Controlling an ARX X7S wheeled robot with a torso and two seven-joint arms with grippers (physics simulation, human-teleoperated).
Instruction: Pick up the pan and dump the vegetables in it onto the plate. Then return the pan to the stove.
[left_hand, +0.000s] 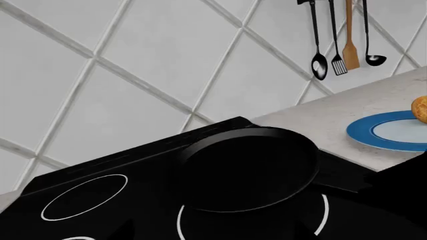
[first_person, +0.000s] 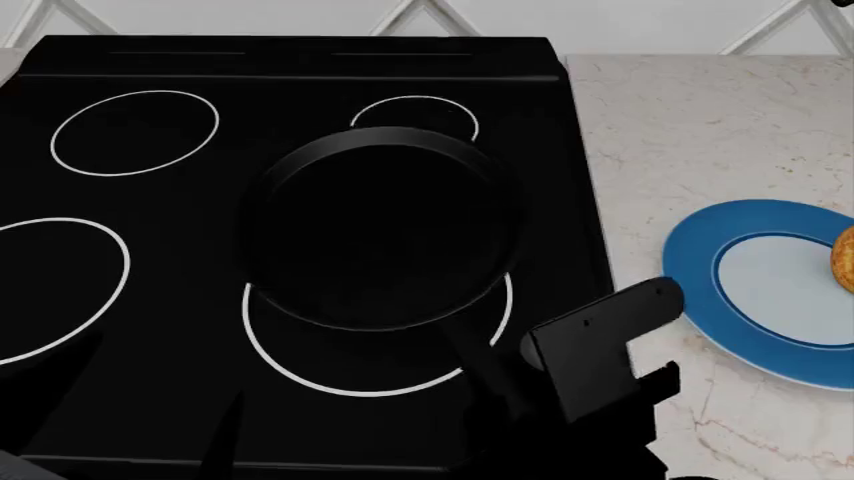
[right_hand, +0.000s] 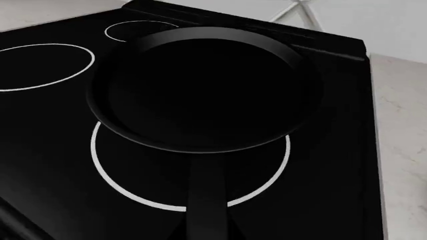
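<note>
The black pan (first_person: 380, 225) is empty and is tilted over the stove (first_person: 134, 290), its bowl offset toward the back of the front burner ring (first_person: 287, 365). I cannot tell whether it rests on the glass. Its long handle (right_hand: 207, 200) runs back between the jaws of my right gripper (right_hand: 207, 232), which appears shut on it. A tan potato (first_person: 843, 258) lies on the blue-rimmed plate (first_person: 694, 270) at the right. The left wrist view shows the pan (left_hand: 250, 167), the plate (left_hand: 363, 132) and the potato (left_hand: 420, 109). Dark shapes of my left arm (first_person: 80, 420) blend into the stove.
A pale marble counter (first_person: 667, 130) lies to the right of the stove and carries the plate. Several utensils (left_hand: 340, 40) hang on the tiled wall (left_hand: 167, 50) behind it. Other white burner rings (first_person: 134, 132) mark the cooktop's left and back.
</note>
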